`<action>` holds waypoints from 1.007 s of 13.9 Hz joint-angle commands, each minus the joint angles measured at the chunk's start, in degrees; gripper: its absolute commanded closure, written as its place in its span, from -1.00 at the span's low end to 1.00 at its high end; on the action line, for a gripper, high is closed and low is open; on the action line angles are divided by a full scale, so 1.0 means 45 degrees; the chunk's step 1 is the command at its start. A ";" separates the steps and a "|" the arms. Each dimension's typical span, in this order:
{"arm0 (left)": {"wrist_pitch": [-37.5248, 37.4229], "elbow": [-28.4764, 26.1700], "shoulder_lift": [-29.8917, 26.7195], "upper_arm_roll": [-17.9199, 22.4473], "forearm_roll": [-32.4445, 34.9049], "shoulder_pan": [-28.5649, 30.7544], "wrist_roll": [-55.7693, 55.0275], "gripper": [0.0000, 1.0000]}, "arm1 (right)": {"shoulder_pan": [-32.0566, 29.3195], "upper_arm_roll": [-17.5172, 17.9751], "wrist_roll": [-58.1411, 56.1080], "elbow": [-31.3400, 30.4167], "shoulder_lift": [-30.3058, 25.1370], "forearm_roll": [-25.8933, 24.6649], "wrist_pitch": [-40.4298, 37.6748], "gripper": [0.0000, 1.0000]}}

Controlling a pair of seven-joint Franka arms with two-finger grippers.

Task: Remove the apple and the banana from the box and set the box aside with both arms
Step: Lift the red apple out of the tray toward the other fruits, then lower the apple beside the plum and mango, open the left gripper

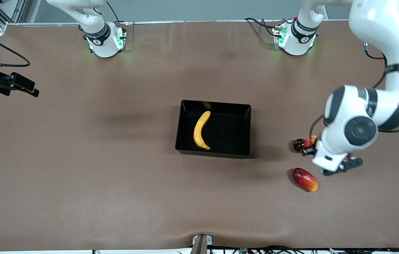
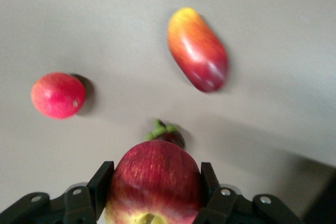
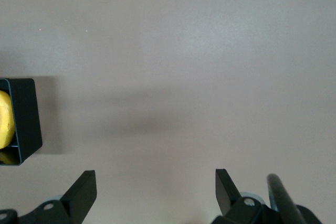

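Your left claw (image 2: 155, 192) is clamped on the apple (image 2: 155, 179), fingers pressed to both its sides, holding it up over the surface (image 1: 114, 183) toward the left arm's end, well clear of the box (image 1: 247, 109). Below it sit three other fruits: an oblong red-and-yellow fruit (image 2: 198, 49), a plain pinkish-red round fruit (image 2: 56, 95), and a small dark fruit with a green cap (image 2: 165, 132) just under the apple. Apple step looks like it's in hand, at the put-down stage. Next you need a bare spot among those fruits; lower, then let go without knocking the dark one.

The banana (image 1: 201, 130) lies in the box, toward the right arm's end of it, and isn't out yet. The box sits mid-surface. Your right claw (image 3: 156, 195) waits with fingers spread wide, holding nothing, over bare surface at the right arm's end. Banana comes after, then both arms shift the box
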 commanded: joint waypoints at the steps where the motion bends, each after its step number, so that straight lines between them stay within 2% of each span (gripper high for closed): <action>1: 0.1083 -0.0192 0.0470 -0.0164 0.0269 0.0836 0.1032 1.00 | -0.0298 0.0171 -0.0201 0.0191 0.0087 0.0250 -0.0140 -1.00; 11: 0.4462 -0.0155 0.2812 -0.0105 0.0288 0.1968 0.1700 1.00 | -0.0298 0.0171 -0.0201 0.0191 0.0087 0.0250 -0.0140 -1.00; 14: 0.4641 -0.0174 0.3010 -0.0105 0.0288 0.1970 0.1719 1.00 | -0.0298 0.0171 -0.0201 0.0172 0.0087 0.0250 -0.0140 -1.00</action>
